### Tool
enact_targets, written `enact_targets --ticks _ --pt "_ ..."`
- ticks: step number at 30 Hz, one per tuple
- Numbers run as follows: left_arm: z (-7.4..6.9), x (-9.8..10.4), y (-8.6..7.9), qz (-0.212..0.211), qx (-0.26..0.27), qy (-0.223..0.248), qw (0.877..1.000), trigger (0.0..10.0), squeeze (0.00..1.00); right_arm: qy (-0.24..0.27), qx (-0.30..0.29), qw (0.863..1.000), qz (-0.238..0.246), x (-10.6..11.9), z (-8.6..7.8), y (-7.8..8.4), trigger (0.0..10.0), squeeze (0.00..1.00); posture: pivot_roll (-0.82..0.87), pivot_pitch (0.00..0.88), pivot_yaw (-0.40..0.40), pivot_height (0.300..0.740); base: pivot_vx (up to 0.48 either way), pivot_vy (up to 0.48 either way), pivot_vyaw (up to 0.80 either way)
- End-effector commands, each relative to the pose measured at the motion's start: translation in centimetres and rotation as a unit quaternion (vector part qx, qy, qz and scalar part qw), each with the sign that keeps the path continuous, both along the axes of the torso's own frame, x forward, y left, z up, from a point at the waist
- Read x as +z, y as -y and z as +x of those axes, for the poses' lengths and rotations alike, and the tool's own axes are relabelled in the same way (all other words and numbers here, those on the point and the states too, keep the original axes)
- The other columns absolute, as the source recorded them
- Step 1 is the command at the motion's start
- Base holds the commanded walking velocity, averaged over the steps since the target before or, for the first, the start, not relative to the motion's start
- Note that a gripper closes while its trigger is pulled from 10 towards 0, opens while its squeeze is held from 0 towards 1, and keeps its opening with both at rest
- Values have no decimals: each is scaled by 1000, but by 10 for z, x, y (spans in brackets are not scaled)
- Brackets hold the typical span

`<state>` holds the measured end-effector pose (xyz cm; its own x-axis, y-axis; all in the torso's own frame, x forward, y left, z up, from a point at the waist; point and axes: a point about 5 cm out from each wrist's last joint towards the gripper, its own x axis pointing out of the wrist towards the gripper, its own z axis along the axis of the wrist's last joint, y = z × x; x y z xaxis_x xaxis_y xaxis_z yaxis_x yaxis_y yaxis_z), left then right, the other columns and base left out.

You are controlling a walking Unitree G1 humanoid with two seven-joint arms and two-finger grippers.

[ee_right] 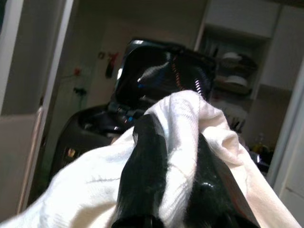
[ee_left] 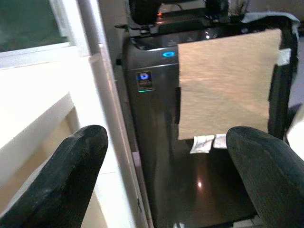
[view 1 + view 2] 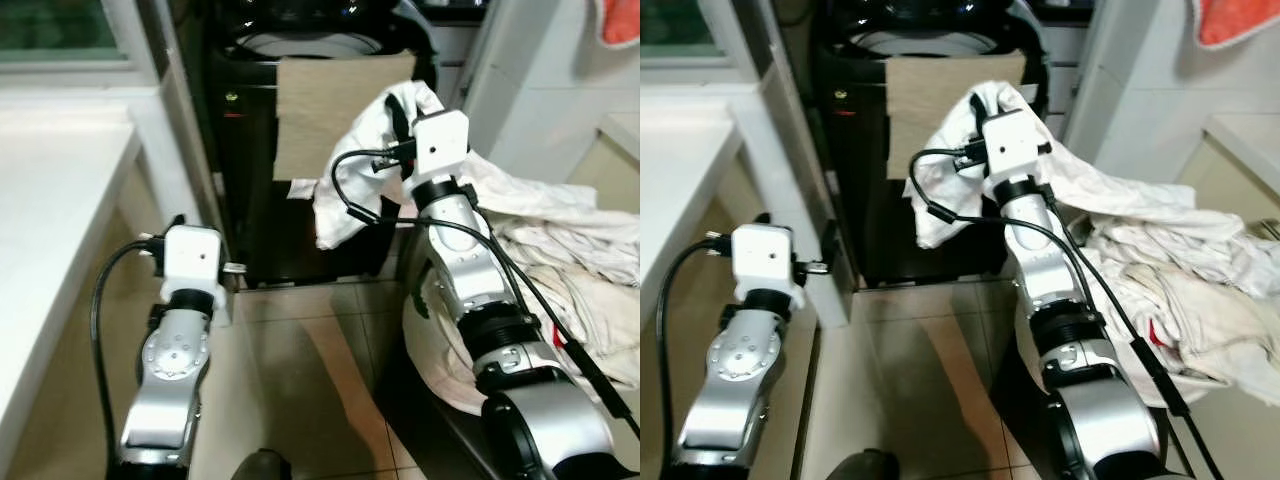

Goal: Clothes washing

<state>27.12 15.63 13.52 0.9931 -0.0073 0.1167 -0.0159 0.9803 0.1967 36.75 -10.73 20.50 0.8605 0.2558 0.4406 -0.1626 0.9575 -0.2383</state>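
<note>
- Tiled laundry corner, dark top-loading washing machine point(image 3: 300, 150) ahead, lid up.
- Right gripper point(image 1: 173, 156) fingers pinching white cloth garment point(image 3: 350, 180), lifted, not yet loaded.
- Left gripper point(image 2: 166, 180) fingers spread, empty.
- Heap of white laundry point(image 3: 560, 260) right.

A white cloth point(image 3: 365, 170) hangs before the black washing machine point(image 3: 250, 200), which bears a tan sheet point(image 3: 330, 105) in front. Creamy white laundry point(image 3: 560, 250) lies right; an orange cloth point(image 3: 620, 20) far right.
</note>
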Motion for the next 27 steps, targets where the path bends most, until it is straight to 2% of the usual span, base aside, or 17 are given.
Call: enact_targets --ticks 1,2,7,10,14,15,19,24,27 --pt "2 -1 -4 7 6 -7 1000 10000 0 9 5 1000 8 5 0 -4 0 0 26 0 -22 740 0 0 706" --pt "3 -1 -4 7 6 -7 1000 10000 0 -7 1 1000 21 0 1 -1 0 0 26 0 -22 740 0 0 706" --pt "7 -2 -8 4 9 -9 1000 10000 0 -14 -4 1000 3 -9 -2 3 0 16 15 0 -17 740 0 0 735" --pt "9 -1 -7 5 7 -9 1000 10000 0 -35 -8 999 19 -16 -2 6 0 0 9 0 -14 740 0 0 785" --pt "12 -1 -6 7 4 -8 1000 10000 0 -45 -17 998 29 -22 -4 9 0 0 7 0 -14 740 0 0 0" --pt "13 0 -6 0 0 -8 1000 10000 0 -50 -18 998 37 -25 -5 10 0 0 2 0 -13 740 0 0 0" --pt "15 2 -2 14 -15 -5 1000 10000 0 -79 -25 994 73 -36 -9 13 0 0 2 0 -13 740 0 0 0" --pt "15 -2 0 9 -17 -12 1000 10000 0 -76 -21 996 50 -41 -13 8 0 0 -6 0 -10 740 0 0 0" --pt "15 -2 1 9 -20 -11 1000 10000 0 -87 -26 995 53 -43 -12 8 0 0 -5 0 -11 740 0 0 740"
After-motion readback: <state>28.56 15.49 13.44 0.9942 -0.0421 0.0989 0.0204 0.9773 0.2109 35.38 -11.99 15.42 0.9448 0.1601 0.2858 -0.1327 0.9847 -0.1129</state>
